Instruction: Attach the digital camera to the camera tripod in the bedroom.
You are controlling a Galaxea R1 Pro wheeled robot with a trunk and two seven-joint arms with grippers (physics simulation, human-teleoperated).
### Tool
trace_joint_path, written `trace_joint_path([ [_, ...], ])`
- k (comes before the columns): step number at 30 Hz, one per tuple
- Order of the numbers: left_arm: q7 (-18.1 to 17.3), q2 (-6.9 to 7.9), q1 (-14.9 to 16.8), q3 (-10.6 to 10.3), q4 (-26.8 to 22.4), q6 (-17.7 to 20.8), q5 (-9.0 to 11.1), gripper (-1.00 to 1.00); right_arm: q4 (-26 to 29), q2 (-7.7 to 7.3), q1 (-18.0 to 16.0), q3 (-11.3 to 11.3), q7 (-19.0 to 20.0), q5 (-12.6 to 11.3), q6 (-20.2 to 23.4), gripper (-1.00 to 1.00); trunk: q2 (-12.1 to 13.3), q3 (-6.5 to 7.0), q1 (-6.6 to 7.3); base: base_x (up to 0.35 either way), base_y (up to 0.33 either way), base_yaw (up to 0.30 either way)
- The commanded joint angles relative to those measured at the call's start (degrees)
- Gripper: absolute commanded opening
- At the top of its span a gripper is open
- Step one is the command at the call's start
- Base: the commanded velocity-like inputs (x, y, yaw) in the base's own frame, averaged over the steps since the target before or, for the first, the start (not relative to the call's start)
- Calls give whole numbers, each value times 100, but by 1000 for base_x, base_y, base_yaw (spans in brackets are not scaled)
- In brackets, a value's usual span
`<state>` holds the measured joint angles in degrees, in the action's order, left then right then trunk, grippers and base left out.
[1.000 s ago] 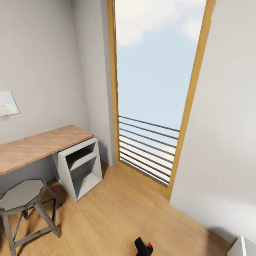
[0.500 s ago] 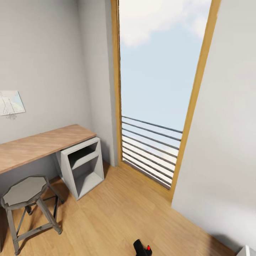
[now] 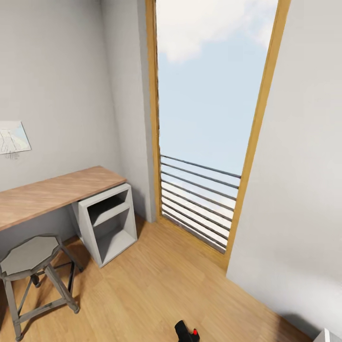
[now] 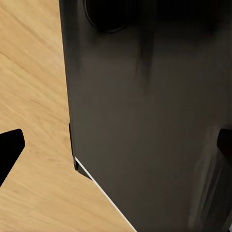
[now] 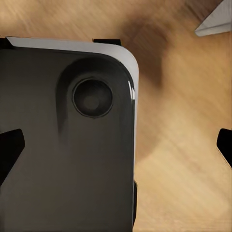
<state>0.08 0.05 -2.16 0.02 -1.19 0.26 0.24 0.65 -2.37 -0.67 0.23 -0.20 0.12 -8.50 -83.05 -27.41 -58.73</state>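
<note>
Low at the head view's bottom edge, camera tripod (image 3: 186, 332) over wood floor (image 3: 142, 294), left gripper (image 4: 116, 145) and right gripper (image 5: 116, 145) fingertips wide apart, nothing between, stool (image 3: 29, 256) beside desk (image 3: 52, 194), railed window (image 3: 204, 142) ahead.

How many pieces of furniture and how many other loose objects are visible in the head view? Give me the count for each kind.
Desk: 1
Shelf unit: 1
Stool: 1
Camera tripod: 1
Wall picture: 1
Total: 5
</note>
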Motion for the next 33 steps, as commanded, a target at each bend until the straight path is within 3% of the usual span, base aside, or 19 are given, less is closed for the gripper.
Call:
trace_joint_path([
  [1, 1, -1, -4, 1, -12, 2, 2, 100, 41, -2, -3, 2, -3, 4, -23, 100, -2, -5, 0, 0, -4, 0],
  [8, 7, 33, -4, 9, -19, 9, 2, 100, 819, -8, -3, 11, -17, 23, -126, 100, -2, -5, 0, 3, -2, 0],
  [14, 8, 215, -4, 14, -211, 15, 2, 100, 1738, -11, -3, 12, -57, 37, -175, 100, -2, -5, 0, 126, -80, 0],
  [17, 9, 350, -4, 15, -618, 21, 2, 100, 2461, -11, -3, 9, -64, 39, -183, 100, -2, -5, 0, 144, -104, 0],
  [18, 9, 538, -4, 16, -1024, 18, 2, 100, 3081, -10, -6, 7, -72, 45, -186, 100, -2, -5, 0, 37, -27, 0],
  [23, 17, 787, -4, 33, -1616, 12, 9, 100, 3825, -9, -51, 9, -75, 48, -184, 100, -2, -5, 0, 20, -14, 0],
  [33, 26, 920, -4, 70, -2850, 23, 15, 100, 4784, -2, -217, 1, -73, 39, -188, 100, -2, -5, 0, 3, -3, 0],
])
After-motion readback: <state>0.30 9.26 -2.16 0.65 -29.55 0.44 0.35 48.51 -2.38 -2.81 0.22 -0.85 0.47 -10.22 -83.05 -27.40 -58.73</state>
